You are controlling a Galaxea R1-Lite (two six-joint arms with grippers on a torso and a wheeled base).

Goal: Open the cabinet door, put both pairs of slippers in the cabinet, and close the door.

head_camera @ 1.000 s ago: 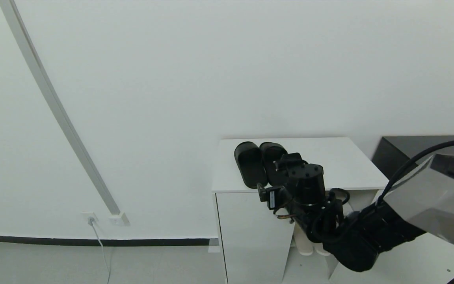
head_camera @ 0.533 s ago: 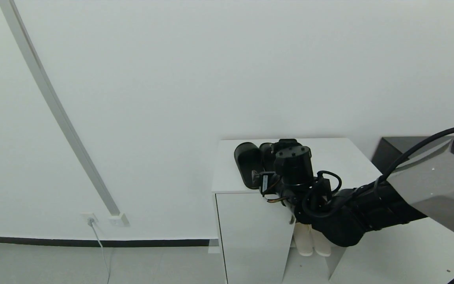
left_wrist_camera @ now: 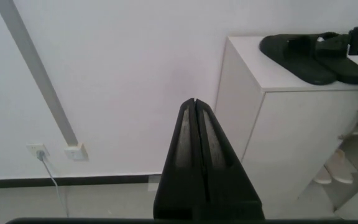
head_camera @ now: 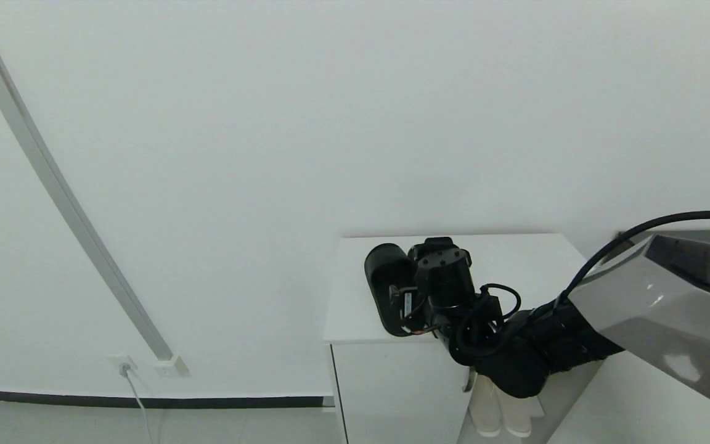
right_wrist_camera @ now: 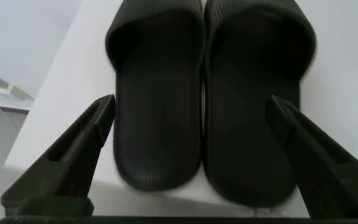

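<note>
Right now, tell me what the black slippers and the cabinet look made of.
Black slippers: probably moulded foam or soft rubber, matte; fine ribbing on the footbeds, and each strap looks one piece with the sole.
Cabinet: likely laminated or painted board, smooth white; flat panels, crisp edges, no grain visible.

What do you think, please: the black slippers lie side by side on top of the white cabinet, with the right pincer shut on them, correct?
Not quite: the black slippers lie side by side on top of the white cabinet, but the right pincer is open, its fingers spread either side of the pair, as the right wrist view shows.
</note>
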